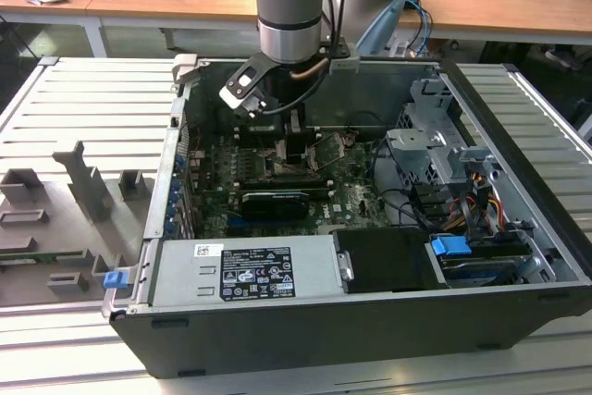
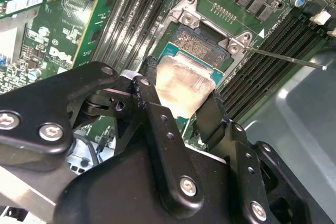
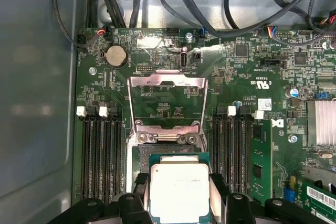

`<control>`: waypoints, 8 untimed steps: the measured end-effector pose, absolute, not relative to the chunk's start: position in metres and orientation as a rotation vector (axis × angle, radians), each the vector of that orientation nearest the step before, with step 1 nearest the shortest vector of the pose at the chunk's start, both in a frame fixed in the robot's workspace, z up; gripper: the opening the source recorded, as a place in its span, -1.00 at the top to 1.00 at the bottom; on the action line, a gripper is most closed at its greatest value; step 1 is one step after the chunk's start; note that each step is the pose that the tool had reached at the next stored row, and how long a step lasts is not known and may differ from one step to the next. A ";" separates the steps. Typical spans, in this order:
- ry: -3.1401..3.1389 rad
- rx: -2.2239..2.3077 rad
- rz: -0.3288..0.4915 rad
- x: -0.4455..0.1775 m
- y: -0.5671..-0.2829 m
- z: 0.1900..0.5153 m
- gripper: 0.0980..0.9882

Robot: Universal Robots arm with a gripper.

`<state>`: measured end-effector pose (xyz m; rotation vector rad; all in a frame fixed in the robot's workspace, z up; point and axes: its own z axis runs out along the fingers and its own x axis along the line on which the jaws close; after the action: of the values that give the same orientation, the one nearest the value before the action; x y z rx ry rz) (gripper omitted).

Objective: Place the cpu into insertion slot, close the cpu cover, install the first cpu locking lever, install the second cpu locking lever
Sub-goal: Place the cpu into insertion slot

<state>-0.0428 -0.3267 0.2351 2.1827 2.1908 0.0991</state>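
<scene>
Black two-fingered gripper (image 2: 181,92) sits closest in both wrist views, its fingers (image 2: 157,124) clamped on two opposite edges of the cpu (image 2: 184,83), a small flat square chip with a pale silvery-beige metal face. The cpu (image 3: 178,187) hangs over the near part of the insertion slot (image 2: 202,39), a square dark socket with a silvery metal rim set into the green circuit board (image 3: 247,77); whether chip and socket touch, I cannot tell. On the side of the socket away from the gripper, the cpu cover (image 3: 167,81), a silvery metal frame plate with a cut-out middle, stands swung open. A thin silvery wire locking lever (image 2: 283,59) juts from one corner of the socket rim across the long black memory slots (image 2: 262,72). In the exterior view, the grey robot arm (image 1: 289,6) comes down at twelve o'clock into an open black computer case (image 1: 324,339), with the gripper (image 1: 294,143) low over the board near the case's middle. A grey labelled power supply box (image 1: 245,270) lies at about seven o'clock, a blue-tabbed drive bay (image 1: 450,249) at four o'clock, and a grey foam tray (image 1: 74,191) rests outside the case at nine o'clock.
</scene>
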 end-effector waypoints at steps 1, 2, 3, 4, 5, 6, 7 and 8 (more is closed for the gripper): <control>2.191 2.183 0.099 -0.043 -0.326 0.234 0.00; 2.192 2.182 0.099 -0.044 -0.326 0.232 0.00; 2.194 2.180 0.099 -0.044 -0.326 0.230 0.00; 2.195 2.178 0.099 -0.044 -0.326 0.228 0.00; 2.196 2.178 0.099 -0.044 -0.326 0.227 0.00; 2.196 2.178 0.099 -0.044 -0.325 0.224 0.00; 2.196 2.178 0.098 -0.044 -0.325 0.223 0.00; 2.197 2.178 0.098 -0.044 -0.325 0.222 0.00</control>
<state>-0.0439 -0.3253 0.2218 2.1784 2.1967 0.0975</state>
